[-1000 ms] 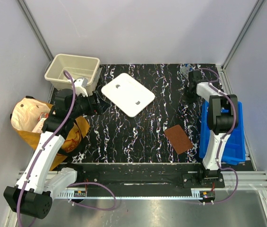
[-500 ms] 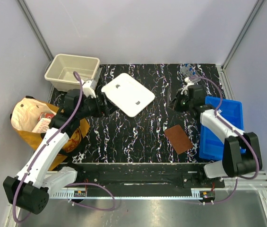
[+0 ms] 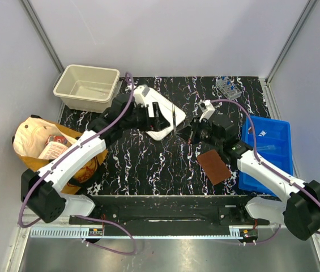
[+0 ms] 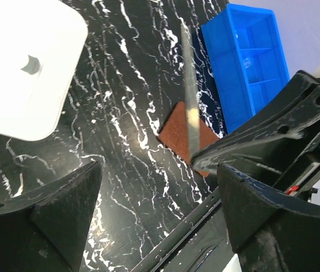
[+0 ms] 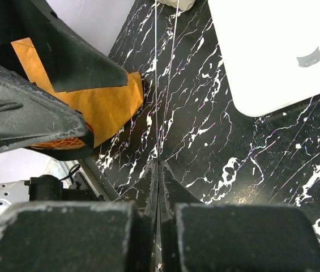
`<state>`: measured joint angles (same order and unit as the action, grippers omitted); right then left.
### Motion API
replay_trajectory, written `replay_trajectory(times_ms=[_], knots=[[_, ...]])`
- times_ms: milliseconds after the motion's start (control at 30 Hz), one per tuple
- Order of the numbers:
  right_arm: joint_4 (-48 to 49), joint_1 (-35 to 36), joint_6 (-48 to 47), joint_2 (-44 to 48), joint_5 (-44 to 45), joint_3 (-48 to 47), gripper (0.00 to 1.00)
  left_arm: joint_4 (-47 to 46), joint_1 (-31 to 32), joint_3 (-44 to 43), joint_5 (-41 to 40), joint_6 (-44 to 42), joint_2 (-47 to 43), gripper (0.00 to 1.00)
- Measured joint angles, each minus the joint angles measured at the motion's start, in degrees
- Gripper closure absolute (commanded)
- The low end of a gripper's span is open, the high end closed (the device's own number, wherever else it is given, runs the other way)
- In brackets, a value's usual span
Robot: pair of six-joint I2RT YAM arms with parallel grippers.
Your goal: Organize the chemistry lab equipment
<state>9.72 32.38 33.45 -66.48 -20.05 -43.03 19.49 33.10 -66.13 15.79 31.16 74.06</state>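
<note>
The long thin pair of tweezers is off the table. It is pinched at one end by the right gripper (image 5: 158, 170), whose jaws are pressed flat together on it, and the rest of it sticks out free near the right corner of the white lid (image 3: 148, 96). The left gripper (image 4: 158, 170) faces it from close by with its jaws wide apart and nothing between them. I judge the step to be a pass of the tweezers from one hand to the other, or else a carry toward the blue bin (image 3: 273, 153); I cannot tell which. For a pass, the left jaws must come around the free part of the tweezers. This needs fine aiming, because the pair of tweezers is so thin and could slip or swing. The two arms are near each other over the middle of the table, so there is little room there. The brown pad (image 3: 213, 166) lies below, just beside the bin. The front middle of the table is more open, while the beige tub (image 3: 86, 103) and the paper bag (image 3: 29, 133) are well apart on the left.
</note>
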Motion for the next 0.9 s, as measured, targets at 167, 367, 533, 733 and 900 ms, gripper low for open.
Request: replay_trajectory(times_ms=[167,367,533,733,900], knots=[[0.0,0.8,1.4,0.0,0.5,0.0,1.00,-1.2,2.2,-3.5,-0.3,0.0,4.3,0.21],[0.1,1.5,2.1,0.0,0.5,0.1,1.00,-3.4,2.5,-4.0,-0.5,0.0,8.1,0.26],[0.2,2.1,2.5,0.0,0.6,0.3,1.00,-4.4,2.6,-4.0,-0.3,0.2,10.4,0.51],[0.4,2.2,2.7,-1.1,1.1,0.9,1.00,-4.5,3.0,-4.9,1.0,0.5,11.9,0.87],[1.9,2.6,3.6,-1.1,1.9,2.0,0.61,-3.6,3.7,-7.4,2.3,1.8,12.6,1.00]])
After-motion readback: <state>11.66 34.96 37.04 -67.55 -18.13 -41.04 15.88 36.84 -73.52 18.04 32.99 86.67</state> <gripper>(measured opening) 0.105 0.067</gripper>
